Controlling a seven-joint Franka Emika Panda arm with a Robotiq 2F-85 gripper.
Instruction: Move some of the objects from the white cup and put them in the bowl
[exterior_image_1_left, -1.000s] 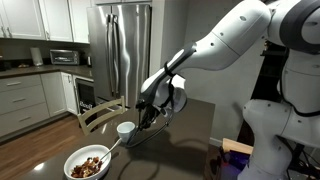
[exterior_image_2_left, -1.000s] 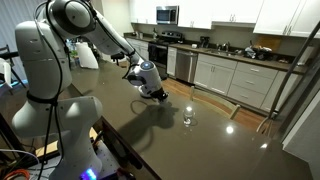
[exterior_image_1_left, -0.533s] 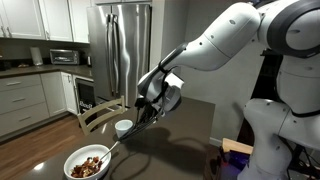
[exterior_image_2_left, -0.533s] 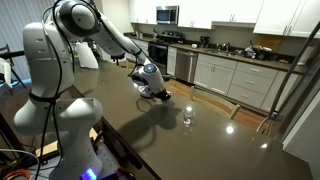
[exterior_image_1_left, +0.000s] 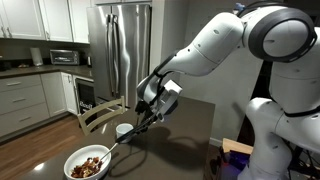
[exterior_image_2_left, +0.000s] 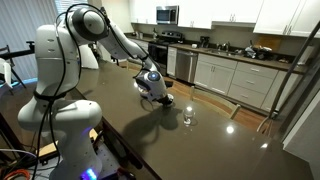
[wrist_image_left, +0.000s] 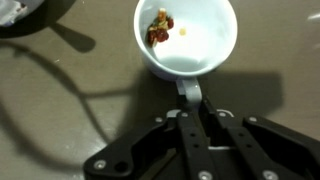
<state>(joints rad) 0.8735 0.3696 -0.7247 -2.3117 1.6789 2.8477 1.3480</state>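
Bits (wrist_image_left: 160, 27) lying in the cup (wrist_image_left: 190, 55)
The tool (wrist_image_left: 192, 108) is pinched on the white cup's handle, near the bowl (exterior_image_1_left: 88, 163); the cup should be kept level when lifted.

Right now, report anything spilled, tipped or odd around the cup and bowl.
Nothing stands out. The white cup stands upright with a few reddish-brown bits inside, none visibly spilled on the dark table; the bowl sits upright too.

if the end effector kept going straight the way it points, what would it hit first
Probably the white cup: the end effector aims at its near rim, where the white piece it grips reaches; depth is unclear.
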